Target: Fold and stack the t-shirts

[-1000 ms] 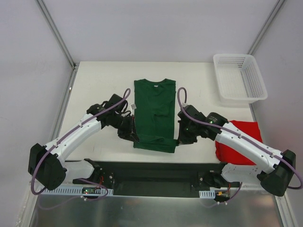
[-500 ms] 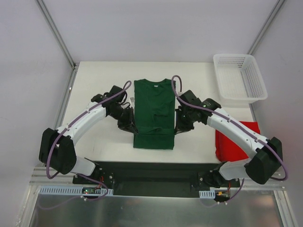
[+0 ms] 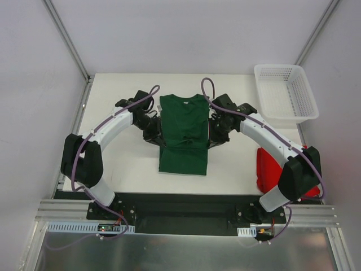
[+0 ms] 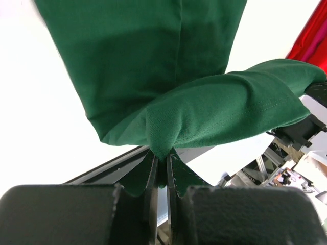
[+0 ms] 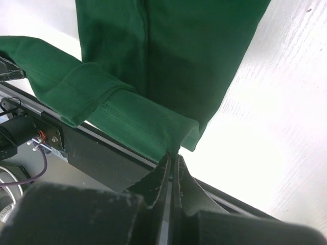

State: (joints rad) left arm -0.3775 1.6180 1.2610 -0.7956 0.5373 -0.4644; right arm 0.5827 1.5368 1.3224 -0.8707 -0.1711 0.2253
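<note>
A green t-shirt (image 3: 183, 127) lies lengthwise in the middle of the white table, sleeves folded in. Its bottom hem is lifted and doubled over the lower half. My left gripper (image 3: 159, 137) is shut on the hem's left corner, and in the left wrist view the green t-shirt (image 4: 204, 109) bunches between the fingers of the left gripper (image 4: 162, 162). My right gripper (image 3: 210, 137) is shut on the hem's right corner, and the right wrist view shows the stitched edge of the green t-shirt (image 5: 138, 117) pinched in the right gripper (image 5: 172, 164). A folded red t-shirt (image 3: 265, 169) lies at the right front, partly behind my right arm.
A white plastic basket (image 3: 285, 93) stands at the table's back right corner. The black mounting rail (image 3: 180, 212) runs along the near edge. Grey walls close in the table's left, back and right sides.
Both grippers have carried the green shirt's bottom hem away from the near edge toward the collar, so the fold line now sits higher up the shirt. Both arms have stretched further over the table.
</note>
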